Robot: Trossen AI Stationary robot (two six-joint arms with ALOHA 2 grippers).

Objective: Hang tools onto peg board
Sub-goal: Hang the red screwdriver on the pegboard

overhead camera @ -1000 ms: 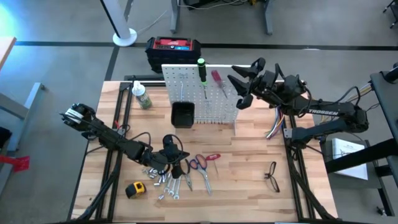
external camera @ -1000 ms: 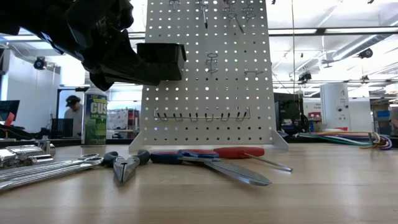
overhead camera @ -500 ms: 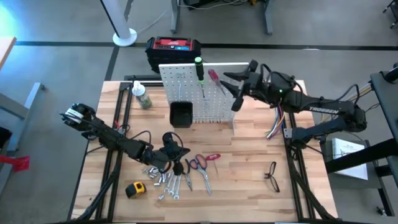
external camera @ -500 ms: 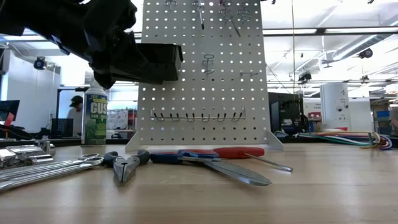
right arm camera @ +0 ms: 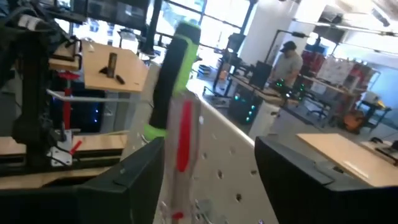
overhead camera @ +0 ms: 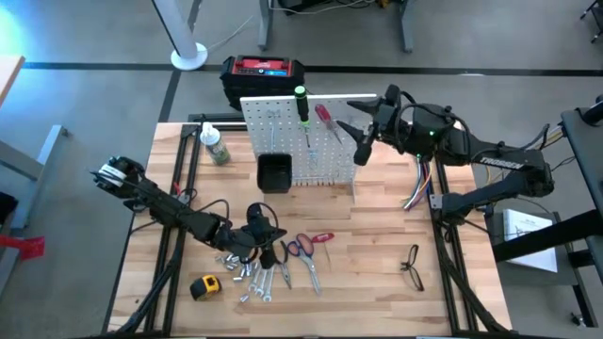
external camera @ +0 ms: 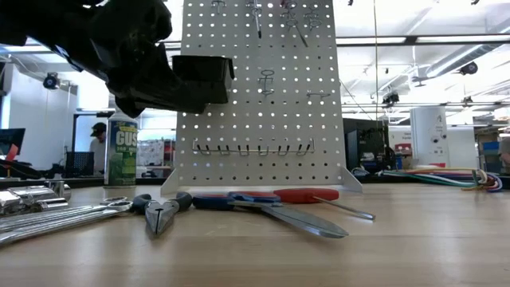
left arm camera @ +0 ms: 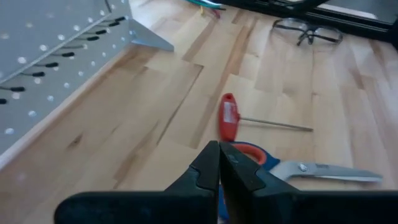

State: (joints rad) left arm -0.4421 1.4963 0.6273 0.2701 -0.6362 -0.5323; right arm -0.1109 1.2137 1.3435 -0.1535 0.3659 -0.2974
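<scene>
While hung, two screwdrivers (overhead camera: 312, 111), one peg board (overhead camera: 283, 127)

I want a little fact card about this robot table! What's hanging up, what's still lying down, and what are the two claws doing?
peg board: upright at the back of the table
hung on it: green screwdriver, red screwdriver
black bin: on the board's front
lying on table: scissors, wrenches, tape measure, glasses
left gripper: shut, low over the tool pile
right gripper: open, at the board's right edge
</scene>
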